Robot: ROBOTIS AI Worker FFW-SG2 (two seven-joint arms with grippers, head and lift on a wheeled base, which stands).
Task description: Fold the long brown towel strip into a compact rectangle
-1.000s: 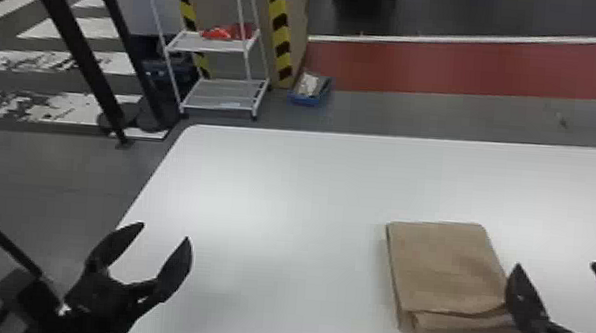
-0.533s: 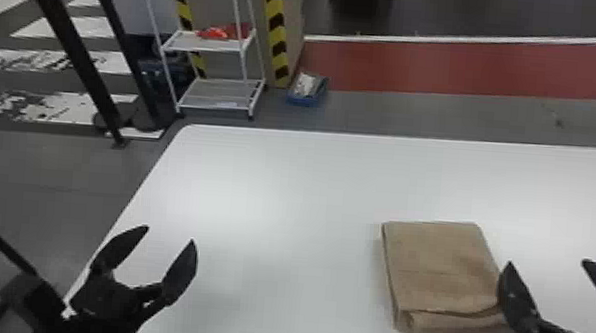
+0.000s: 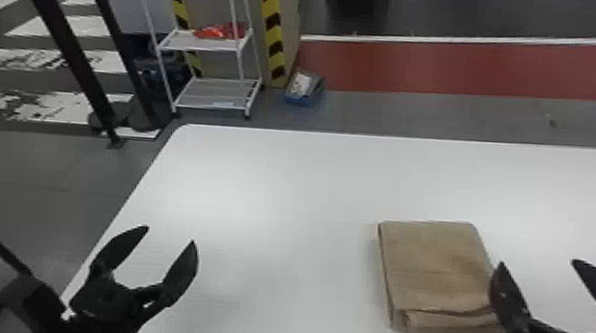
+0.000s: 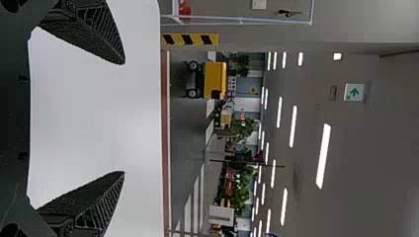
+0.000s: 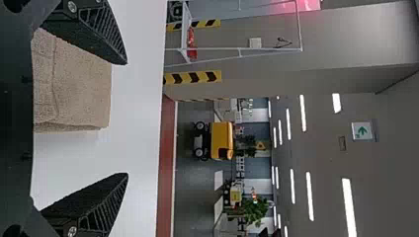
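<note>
The brown towel (image 3: 433,268) lies on the white table right of centre in the head view, folded into a compact rectangle with layered folds at its near edge. My right gripper (image 3: 538,263) stands open at its right, one finger overlapping the towel's right edge in that view. At the table's left side my left gripper (image 3: 171,235) is open and holds nothing, well away from the towel. In the left wrist view the left gripper (image 4: 124,118) has its fingers wide apart. The right wrist view has the right gripper (image 5: 127,118) open, with the towel (image 5: 79,84) beyond the fingers.
The white table (image 3: 281,177) extends between the two grippers and behind the towel. Beyond its far left corner stand a white shelf rack (image 3: 214,92) and black posts (image 3: 69,57). A blue bin (image 3: 303,88) sits on the floor past the table's far edge.
The towel and the right gripper appear slightly farther left in the head view, and the left gripper slightly farther right. Both grippers have stayed open; the towel's folded shape is the same.
</note>
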